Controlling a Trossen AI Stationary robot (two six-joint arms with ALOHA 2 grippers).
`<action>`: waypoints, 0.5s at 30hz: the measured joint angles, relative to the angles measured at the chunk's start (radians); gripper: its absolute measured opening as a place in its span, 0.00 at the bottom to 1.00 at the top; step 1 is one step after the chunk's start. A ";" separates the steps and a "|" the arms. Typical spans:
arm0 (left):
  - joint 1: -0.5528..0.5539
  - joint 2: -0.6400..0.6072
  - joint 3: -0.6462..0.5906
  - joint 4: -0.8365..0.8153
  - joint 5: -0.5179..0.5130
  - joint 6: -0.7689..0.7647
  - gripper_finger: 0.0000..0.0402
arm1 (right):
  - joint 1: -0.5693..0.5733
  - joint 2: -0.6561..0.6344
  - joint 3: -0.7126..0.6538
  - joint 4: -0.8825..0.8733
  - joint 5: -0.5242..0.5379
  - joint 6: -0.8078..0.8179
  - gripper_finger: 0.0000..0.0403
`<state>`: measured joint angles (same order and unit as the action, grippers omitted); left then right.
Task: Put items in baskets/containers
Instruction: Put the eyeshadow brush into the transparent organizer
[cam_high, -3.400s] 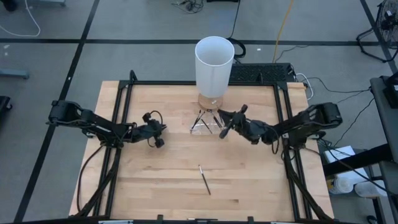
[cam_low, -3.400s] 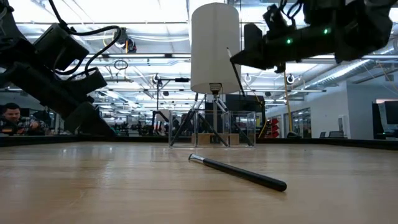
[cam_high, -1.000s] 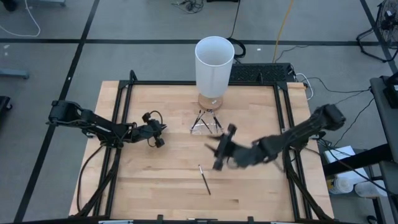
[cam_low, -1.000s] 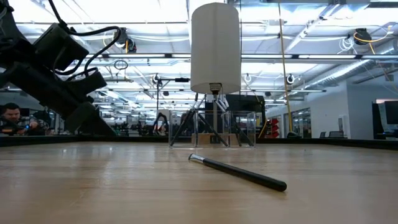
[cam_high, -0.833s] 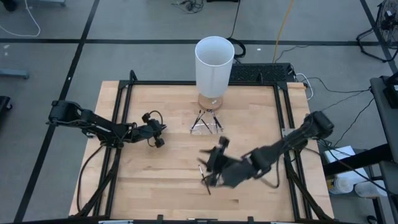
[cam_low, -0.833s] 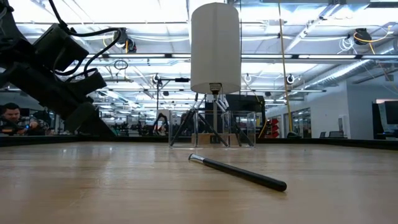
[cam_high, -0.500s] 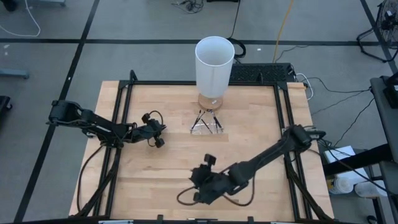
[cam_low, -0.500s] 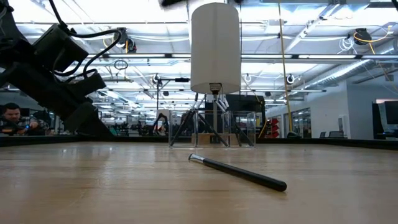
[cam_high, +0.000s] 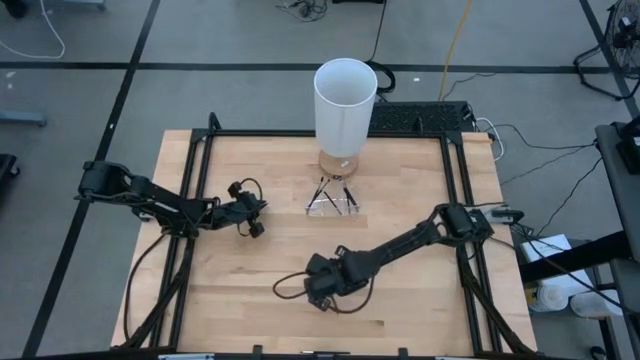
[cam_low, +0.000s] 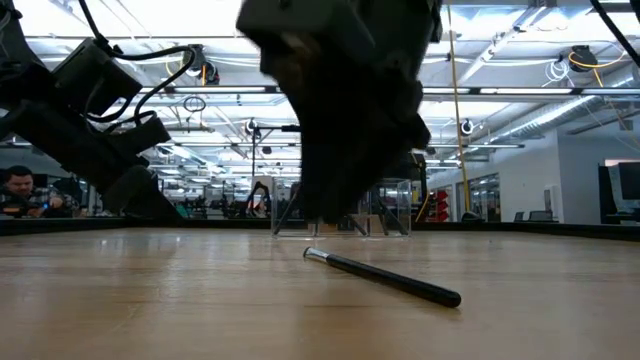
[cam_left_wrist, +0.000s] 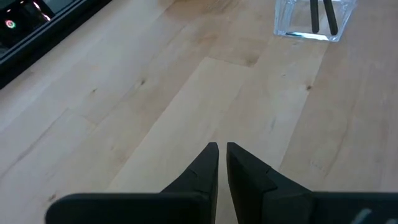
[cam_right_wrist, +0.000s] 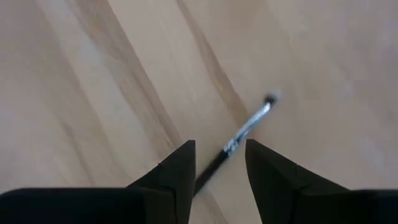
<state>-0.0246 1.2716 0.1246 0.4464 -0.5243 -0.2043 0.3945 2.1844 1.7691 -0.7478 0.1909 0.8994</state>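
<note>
One loose stick remains on the wooden table (cam_high: 240, 290); the rest are already standing in the clear container.

Going left to right in the high view: the left gripper (cam_high: 252, 222) waits over the left half of the table, unmoved across the earlier frames, its fingers (cam_left_wrist: 208, 165) nearly touching and holding nothing. Past them, the left wrist view shows the clear container (cam_left_wrist: 308, 18) with at least two dark sticks (cam_left_wrist: 313, 14) leaning inside. In the high view the container (cam_high: 331, 199) sits at the foot of the tall white cylinder (cam_high: 345, 105), near the table's far edge.

Farther right, the right gripper (cam_high: 322, 290) has swung from beside the container a few seconds ago down to the near middle of the table, where the last stick (cam_low: 385, 277) lies flat. The right wrist view shows its fingers (cam_right_wrist: 177, 171) parted, straddling the stick (cam_right_wrist: 239, 140), nothing gripped yet. This looks like the approach for the final pick, with carry and drop still to come.

From above, the gripper covers the stick entirely. In the low view the right gripper (cam_low: 345, 110) is a dark blurred mass blocking the cylinder and most of the container, and how close its fingertips are to the wood cannot be judged. The stick's dark end is cut off behind the fingers in the wrist view. An exact count of sticks in the container is not possible.
</note>
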 joint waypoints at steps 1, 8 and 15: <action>0.000 0.000 0.000 0.000 0.000 0.000 0.10 | -0.003 0.008 0.000 -0.009 -0.014 0.013 0.32; 0.000 0.000 0.000 0.000 0.000 0.008 0.10 | -0.013 0.025 0.000 -0.039 -0.065 0.037 0.32; 0.000 0.000 0.000 -0.001 0.000 0.003 0.10 | -0.016 0.025 0.000 -0.045 -0.062 0.014 0.32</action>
<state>-0.0246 1.2716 0.1246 0.4454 -0.5243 -0.2012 0.3789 2.2093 1.7687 -0.7925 0.1287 0.9129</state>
